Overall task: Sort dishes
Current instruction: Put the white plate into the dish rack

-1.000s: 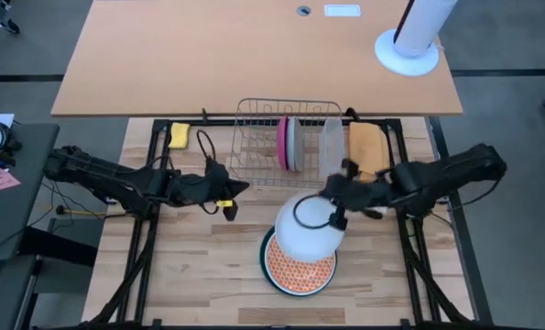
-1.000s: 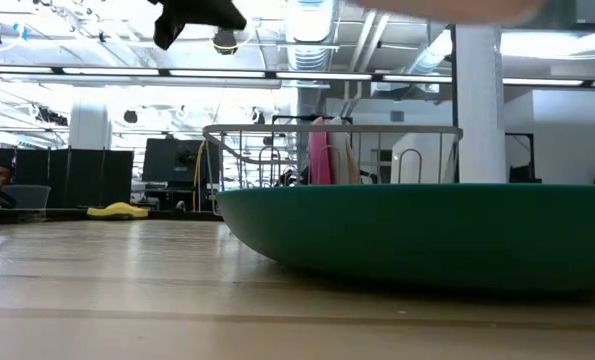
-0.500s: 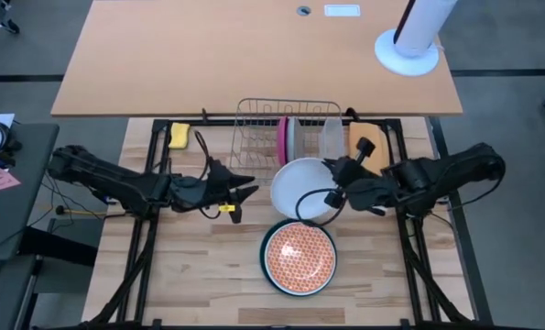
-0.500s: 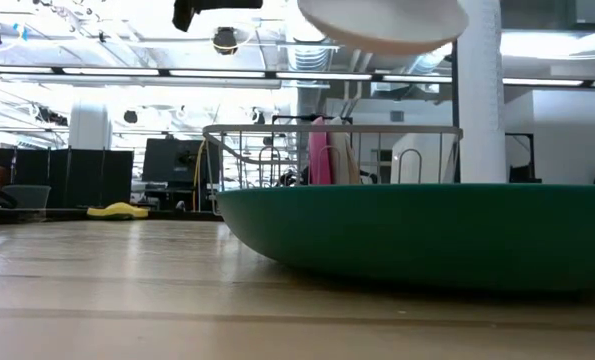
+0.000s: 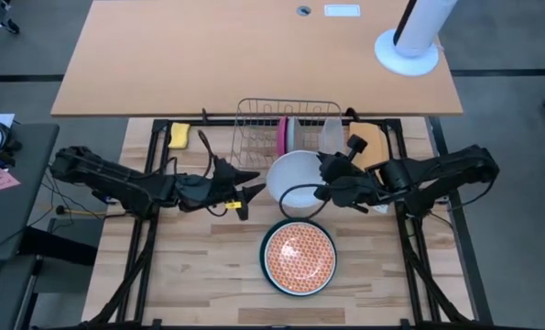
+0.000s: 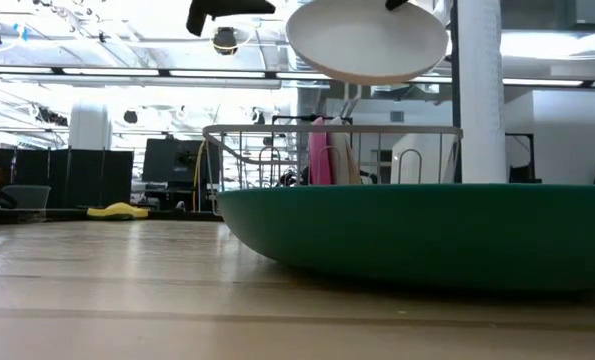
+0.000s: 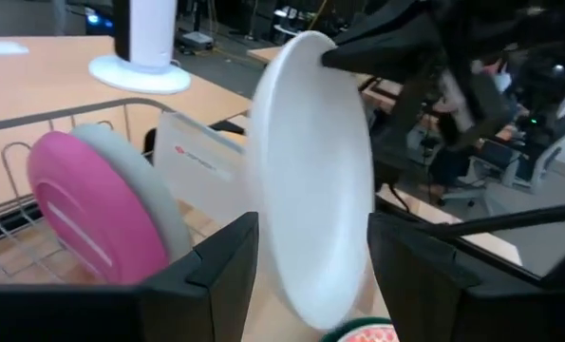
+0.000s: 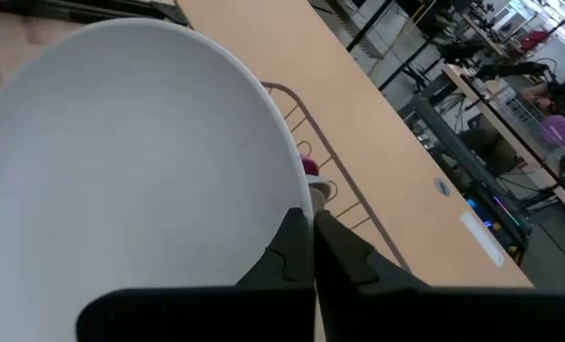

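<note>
A white plate point(image 5: 293, 182) hangs in the air just in front of the wire dish rack point(image 5: 254, 137), with my right gripper point(image 5: 321, 189) shut on it. A pink plate point(image 5: 282, 139) and a pale grey plate point(image 5: 293, 139) stand on edge in the rack. The orange-patterned plate point(image 5: 299, 256) lies in the dark green plate point(image 6: 427, 235) on the table nearer the front. My left gripper point(image 5: 246, 187) is open just left of the white plate point(image 7: 310, 180), its fingers short of the plate's edge. My right gripper pinches the white plate's rim point(image 8: 301, 190) on the plate's right side, one finger on each face. The fingers point(image 8: 287, 249) come about level from the table's right. The plate is lifted clear of everything and tilted.
A clear plastic tub point(image 5: 332, 137) stands at the rack's right end, with a tan pad point(image 5: 369, 147) beside it. A yellow sponge point(image 5: 179, 135) lies left of the rack. There is bare wood at the front left.
My right gripper has carried the white plate up and away from above the orange-patterned plate, toward the far edge and the rack, and a little to the left. My left gripper has moved toward the right, closer to the white plate.
</note>
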